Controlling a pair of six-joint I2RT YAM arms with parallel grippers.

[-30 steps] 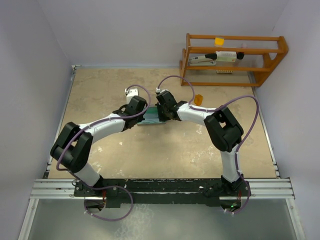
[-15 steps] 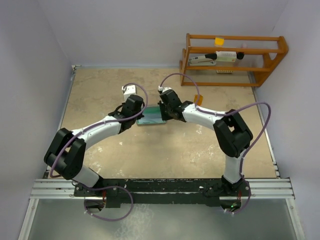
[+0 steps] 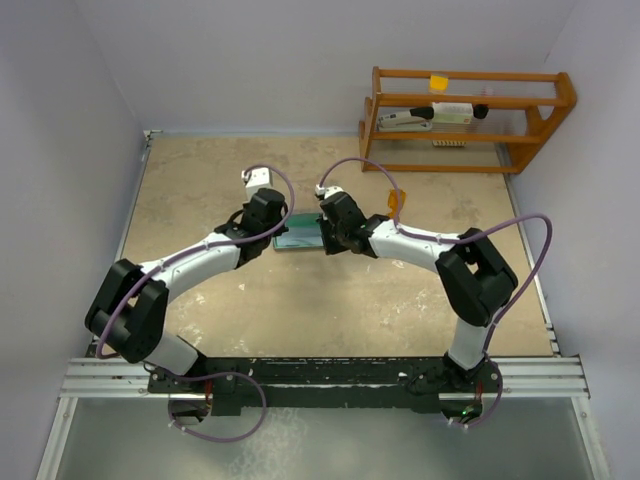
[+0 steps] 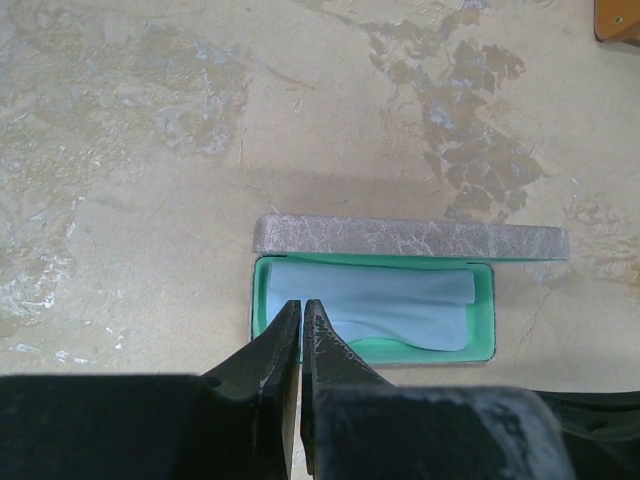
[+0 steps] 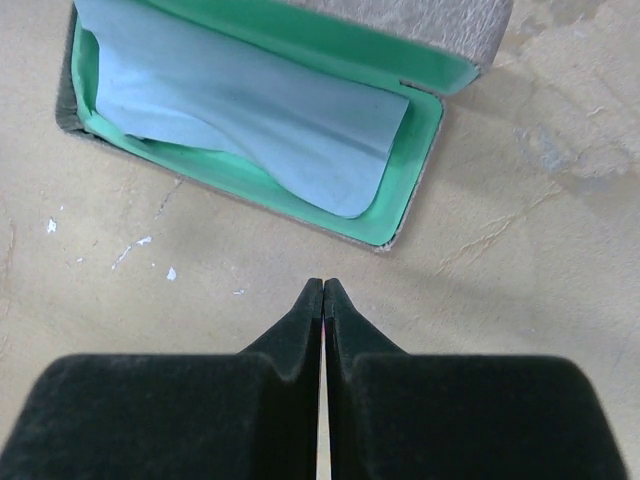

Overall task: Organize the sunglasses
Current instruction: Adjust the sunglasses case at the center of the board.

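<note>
Sunglasses point(image 3: 396, 202) lie on the surface point(image 3: 200, 200) beyond and to the right of the right gripper point(image 3: 328, 241), half hidden by a cable and outside the case point(image 3: 300, 239).

Top view: over the last second both elbows have swung outward, and the open case now shows between the left gripper point(image 3: 281, 232) and the right gripper.

Left wrist view: the left gripper is fully closed and empty, its tips over the near left corner of the green lining. The blue cloth point(image 4: 390, 303) lies flat inside the case.

Right wrist view: the right gripper is closed, holds nothing, and sits over bare surface just short of the case corner.

Assessment: the cloth is stowed; the sunglasses remain to be fetched.
</note>
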